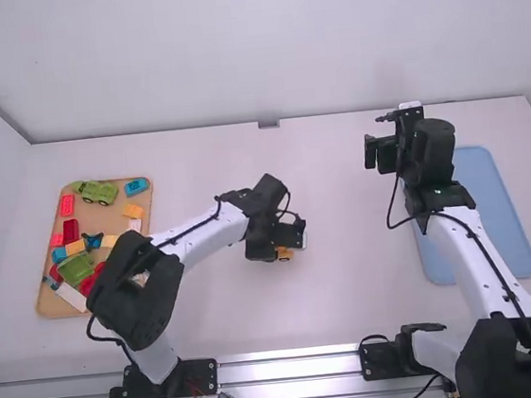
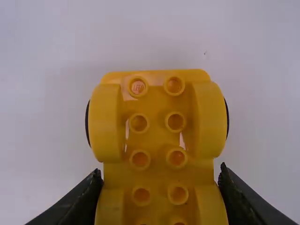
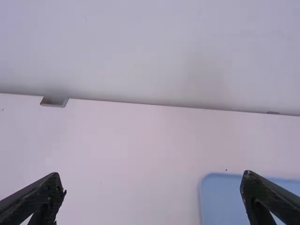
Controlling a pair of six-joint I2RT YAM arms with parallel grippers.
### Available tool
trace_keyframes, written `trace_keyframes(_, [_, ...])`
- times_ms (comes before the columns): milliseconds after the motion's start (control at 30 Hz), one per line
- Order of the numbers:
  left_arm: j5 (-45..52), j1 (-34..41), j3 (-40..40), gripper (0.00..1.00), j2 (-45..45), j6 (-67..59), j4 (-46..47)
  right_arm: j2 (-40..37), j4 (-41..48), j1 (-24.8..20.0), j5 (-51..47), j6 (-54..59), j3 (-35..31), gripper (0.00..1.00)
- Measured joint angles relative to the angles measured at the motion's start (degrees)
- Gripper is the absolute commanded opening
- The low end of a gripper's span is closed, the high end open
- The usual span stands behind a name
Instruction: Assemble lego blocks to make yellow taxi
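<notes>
My left gripper is low over the middle of the table, at the yellow wheeled base. From the left wrist view, the left gripper has a finger against each side of the yellow wheeled base, whose studs face the camera and whose black tyres show at the sides. My right gripper is raised at the right, above the table; in the right wrist view the right gripper is open with nothing between its fingers. Yellow-orange blocks lie in the wooden tray at the left.
The wooden tray at the left holds red, green, blue and white blocks and a green vehicle. A blue tray lies at the right, partly behind the right arm.
</notes>
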State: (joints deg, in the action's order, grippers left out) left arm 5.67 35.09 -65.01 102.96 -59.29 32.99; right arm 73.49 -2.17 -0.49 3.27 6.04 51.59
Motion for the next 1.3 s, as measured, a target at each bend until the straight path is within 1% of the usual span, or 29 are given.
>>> trace_keyframes(67, [-0.61, 0.15, 3.21, 0.02, 0.0, -0.59, -4.17, 0.0, 0.02, 0.0, -0.07, 0.0, 0.0, 0.99])
trace_keyframes(167, [-0.24, 0.09, 5.03, 0.02, 0.0, -0.81, -6.23, 0.0, 0.0, 0.0, -0.07, 0.0, 0.0, 0.99])
trace_keyframes(367, [2.97, 0.04, 5.35, 0.02, 0.0, -0.48, -8.09, 0.0, 0.02, 0.0, 0.13, 0.04, 0.0, 0.99])
trace_keyframes(533, [4.24, -0.07, 5.35, 0.02, 0.0, 3.26, -11.3, 0.0, 0.02, 0.0, -0.09, -0.09, 0.0, 0.99])
trace_keyframes(633, [5.05, -0.46, 5.35, 0.02, 0.0, 4.72, -11.3, 0.0, 0.02, 0.0, 0.07, 0.07, 0.0, 0.99])
trace_keyframes(800, [7.08, -3.28, 5.35, 0.02, 0.0, 5.42, -11.65, 0.0, 0.0, 0.0, -0.04, 0.07, 0.0, 0.99])
trace_keyframes(1033, [9.64, -5.73, 5.33, 0.02, 0.04, 4.13, -11.19, 0.0, 0.02, 0.02, 0.0, -0.04, 0.0, 0.99])
trace_keyframes(1200, [10.43, -5.77, 1.73, 0.02, 3.41, 4.37, -6.93, 0.0, 0.0, 0.0, 0.02, -0.02, 0.0, 0.99])
trace_keyframes(1300, [10.82, -5.95, -0.07, 0.02, 5.4, 4.48, -6.49, 0.0, 0.02, 0.0, 0.0, -0.07, 0.0, 0.99])
